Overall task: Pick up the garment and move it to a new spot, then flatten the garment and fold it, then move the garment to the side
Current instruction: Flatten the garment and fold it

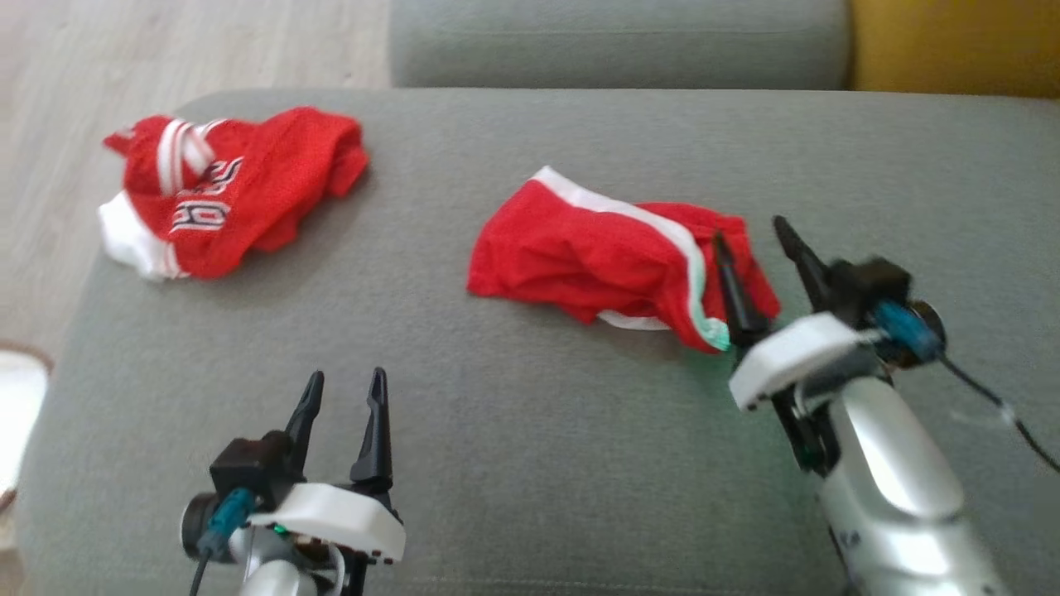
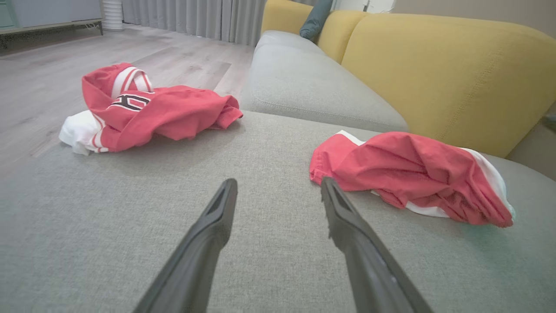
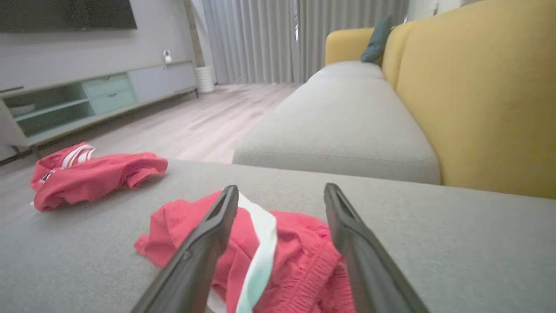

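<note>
Red shorts with a white side stripe (image 1: 596, 257) (image 2: 412, 174) (image 3: 286, 256) lie crumpled at the middle of the grey sofa cushion (image 1: 530, 430). My right gripper (image 1: 755, 233) (image 3: 281, 195) is open above the shorts' right end, one finger over the red cloth and the other just past its edge, nothing held. A red jersey with white trim and black lettering (image 1: 224, 190) (image 2: 147, 108) (image 3: 91, 174) lies bunched at the cushion's far left corner. My left gripper (image 1: 344, 389) (image 2: 278, 187) is open and empty low over the cushion's near left part, well short of both garments.
A second grey cushion (image 1: 621, 41) adjoins the far edge, with the yellow backrest (image 1: 952, 41) (image 2: 434, 69) to the right. Wooden floor (image 1: 124, 50) lies past the cushion's left edge. A white object (image 1: 16, 406) sits at the left border. A cabinet (image 3: 87, 100) stands across the room.
</note>
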Available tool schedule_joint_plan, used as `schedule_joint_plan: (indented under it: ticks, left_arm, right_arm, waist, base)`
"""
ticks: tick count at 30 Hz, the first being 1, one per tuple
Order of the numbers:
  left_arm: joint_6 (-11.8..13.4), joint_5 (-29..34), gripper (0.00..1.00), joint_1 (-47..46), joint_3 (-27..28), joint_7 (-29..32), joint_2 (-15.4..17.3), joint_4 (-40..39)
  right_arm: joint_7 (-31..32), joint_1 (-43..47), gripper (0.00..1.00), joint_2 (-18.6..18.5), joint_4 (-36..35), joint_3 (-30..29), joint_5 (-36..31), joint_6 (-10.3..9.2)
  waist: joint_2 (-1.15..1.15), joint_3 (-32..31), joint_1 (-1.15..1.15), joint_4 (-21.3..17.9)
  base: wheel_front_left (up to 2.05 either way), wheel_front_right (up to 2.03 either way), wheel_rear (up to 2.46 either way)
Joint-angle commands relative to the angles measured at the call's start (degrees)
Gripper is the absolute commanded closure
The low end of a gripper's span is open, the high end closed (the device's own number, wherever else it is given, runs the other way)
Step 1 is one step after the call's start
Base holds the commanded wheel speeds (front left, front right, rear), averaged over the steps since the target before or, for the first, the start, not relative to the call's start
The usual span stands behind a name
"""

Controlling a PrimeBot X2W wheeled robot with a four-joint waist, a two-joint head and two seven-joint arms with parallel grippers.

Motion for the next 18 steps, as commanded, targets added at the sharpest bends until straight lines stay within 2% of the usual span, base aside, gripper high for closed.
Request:
schedule_joint_plan:
  ticks: [1,10,18]
  left_arm:
    - [-0.25,0.46,0.0,-3.21,1.71,-0.71,-0.05,-1.77]
    - [-0.74,0.61,0.0,-4.12,1.19,-0.71,-0.59,-1.38]
    - [-0.83,0.68,0.0,-4.2,0.77,-0.71,-0.81,-0.96]
  right_arm:
    - [0.88,-3.01,0.0,-0.07,0.09,1.77,0.15,0.43]
    - [8.04,-14.99,0.0,-0.07,16.43,2.31,0.78,0.43]
    - [14.22,-20.74,0.0,-0.09,27.73,3.22,2.79,0.43]
  waist:
    - [0.0,0.91,0.0,1.43]
    - [0.0,2.97,0.0,5.34]
    - [0.0,3.66,0.0,7.35]
  base:
    - [0.0,0.0,0.0]
    - [0.0,0.0,0.0]
    - [0.0,0.0,0.0]
